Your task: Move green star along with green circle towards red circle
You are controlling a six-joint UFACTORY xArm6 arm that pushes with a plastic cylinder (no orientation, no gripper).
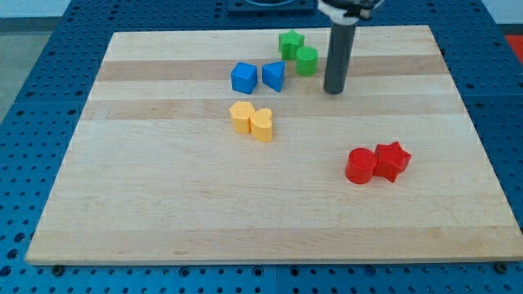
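The green star (290, 42) sits near the view's top of the wooden board, touching the green circle (307, 60) just below and right of it. The red circle (360, 166) lies at the lower right, touching a red star (392, 160) on its right. My tip (333, 91) rests on the board just right of and slightly below the green circle, with a small gap between them. It is well above the red circle.
A blue cube (243, 77) and a blue triangular block (274, 76) sit left of the green pair. A yellow block (241, 116) and a yellow heart (261, 125) lie below them. The board's edge (270, 260) drops to a blue perforated table.
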